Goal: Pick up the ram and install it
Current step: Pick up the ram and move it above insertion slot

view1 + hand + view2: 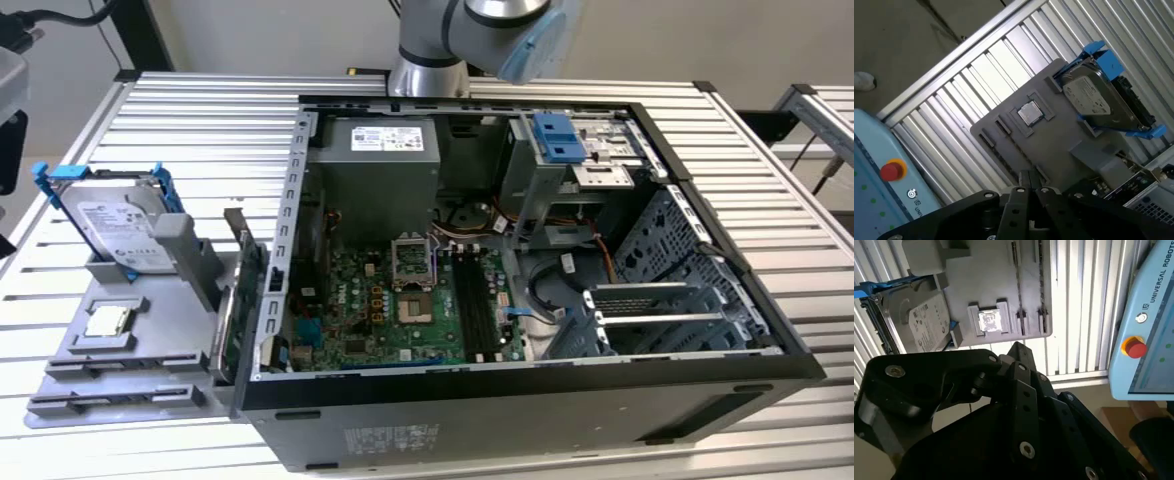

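- Hanging well apart from the grey tray [1064, 145], my pincer [1031, 179] is clenched on nothing. In the first wrist view its fingertips meet with no gap that I can see.
- In the second wrist view my own dark linkage hides how the jaws stand.
- The ram [239, 268] stands on edge at the tray's side away from the hard drive. The exterior view shows it edge-on as a thin dark strip, so I cannot make out its chips.
- In both wrist views the tray's long slots are thin dark lines, and I cannot tell which one carries the ram.
- The hard drive [120, 225] in its blue bracket leans upright on the tray. The processor chip [107, 320] lies flat in a square recess, apart from the ram.
- My arm [487, 25] is cut off by the exterior view's upper edge.
- Inside the case, long dark memory slots [474, 295] lie beside the socket; I cannot tell whether they are filled.
- Everything stands on the slatted desk [200, 120].
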You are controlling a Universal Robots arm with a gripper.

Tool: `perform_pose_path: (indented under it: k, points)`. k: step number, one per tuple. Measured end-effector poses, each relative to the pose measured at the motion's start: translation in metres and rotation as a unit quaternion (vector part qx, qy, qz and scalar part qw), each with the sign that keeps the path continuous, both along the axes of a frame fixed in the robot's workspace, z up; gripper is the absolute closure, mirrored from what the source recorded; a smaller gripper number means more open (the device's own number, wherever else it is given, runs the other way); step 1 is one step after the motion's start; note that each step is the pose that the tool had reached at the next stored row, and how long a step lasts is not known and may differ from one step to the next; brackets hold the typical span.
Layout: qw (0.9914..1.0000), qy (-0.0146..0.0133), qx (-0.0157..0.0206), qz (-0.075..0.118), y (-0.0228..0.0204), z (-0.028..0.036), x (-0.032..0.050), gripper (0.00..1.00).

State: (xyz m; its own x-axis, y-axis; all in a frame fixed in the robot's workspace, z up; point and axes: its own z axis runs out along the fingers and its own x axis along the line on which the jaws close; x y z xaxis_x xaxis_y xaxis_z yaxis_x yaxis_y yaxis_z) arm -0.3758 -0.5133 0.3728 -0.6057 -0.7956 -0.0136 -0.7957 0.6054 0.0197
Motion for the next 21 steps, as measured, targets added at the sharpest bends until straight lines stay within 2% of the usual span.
perform_pose_path:
  k: [3,7,8,9,11,12,14,17,18,21]
  points:
    - [0.99964,-0.0002,0.0,0.027,0.0,-0.0004,0.0,1.0]
    - [0.998,-0.0007,-0.0001,0.063,0.0,-0.0013,0.0,1.0]
    - [0.99737,-0.0008,0.0,0.072,0.0,-0.0014,0.0,1.0]
    - [0.99586,-0.0009,0.0001,0.091,0.0,-0.002,0.0,1.0]
    - [0.99401,-0.0008,0.0,0.109,0.0,-0.0021,0.0,1.0]
    - [0.9931,-0.0009,0.0,0.117,0.0,-0.0021,-0.0001,1.0]
    - [0.99187,-0.001,0.0,0.127,0.0,-0.0023,-0.0003,1.0]
    - [0.98922,-0.001,0.0,0.146,0.0,-0.0027,-0.0004,1.0]
    - [0.98874,-0.001,0.0,0.15,0.0,-0.0027,-0.0005,1.0]
    - [0.98861,-0.0011,0.0001,0.151,0.0,-0.0029,-0.0005,1.0]
